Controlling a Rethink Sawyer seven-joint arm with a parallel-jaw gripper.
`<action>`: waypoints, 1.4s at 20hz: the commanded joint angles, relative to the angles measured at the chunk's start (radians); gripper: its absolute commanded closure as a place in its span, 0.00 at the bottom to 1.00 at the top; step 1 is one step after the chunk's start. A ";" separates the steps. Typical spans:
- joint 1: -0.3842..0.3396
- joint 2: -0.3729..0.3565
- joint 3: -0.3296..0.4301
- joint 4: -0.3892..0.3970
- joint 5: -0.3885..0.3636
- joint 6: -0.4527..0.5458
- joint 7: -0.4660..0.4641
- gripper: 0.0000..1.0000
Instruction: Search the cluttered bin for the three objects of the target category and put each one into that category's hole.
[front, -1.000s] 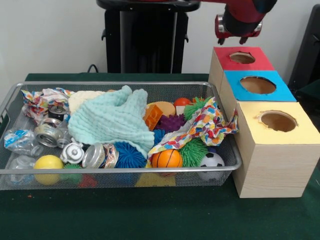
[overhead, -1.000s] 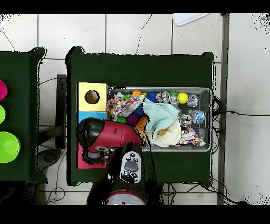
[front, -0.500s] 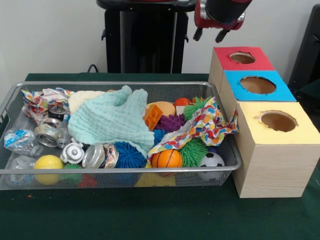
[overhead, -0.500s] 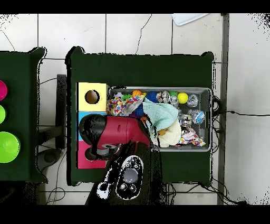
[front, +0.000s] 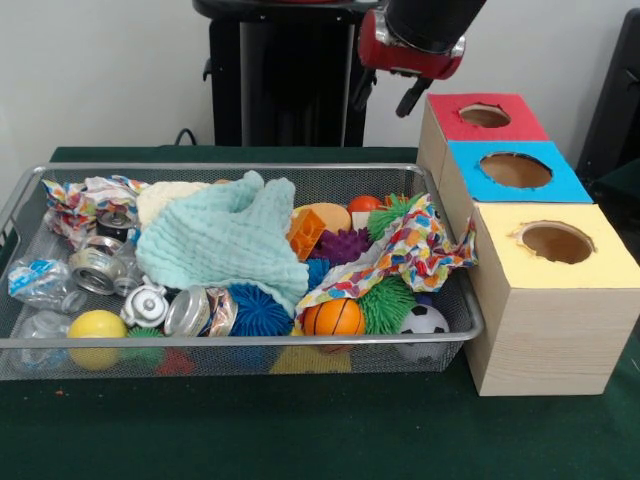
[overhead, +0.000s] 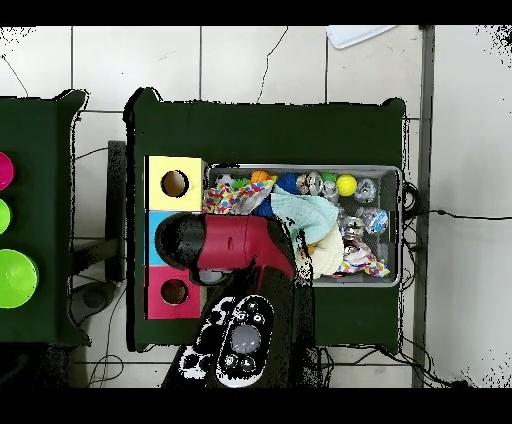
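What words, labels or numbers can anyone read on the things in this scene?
None can be read.
The crushed cans and the plastic bottle in the wire basket carry labels, but their print is too blurred to read.
The three wooden boxes show only painted tops, no writing.

One bin (front: 440, 190), three holes (front: 485, 115), two cloths (front: 225, 245).

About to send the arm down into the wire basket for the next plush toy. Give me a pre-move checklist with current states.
1. Pincer open and empty: ok.
2. Pincer clear of the silver wire mesh basket, above its far rim: ok.
3. Round red-topped hole unblocked: ok.
4. Plush target exposed for a grasp: cannot tell; the mint green cloth covers the middle of the pile.
5. Colourful patterned cloth clear of the descent path: cannot tell.
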 joint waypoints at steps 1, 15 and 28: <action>-0.012 0.057 -0.011 -0.056 -0.099 -0.140 0.164 0.00; -0.105 0.093 -0.018 -0.101 -0.182 -0.232 0.062 0.00; -0.158 0.139 -0.021 -0.146 -0.297 -0.362 0.087 0.00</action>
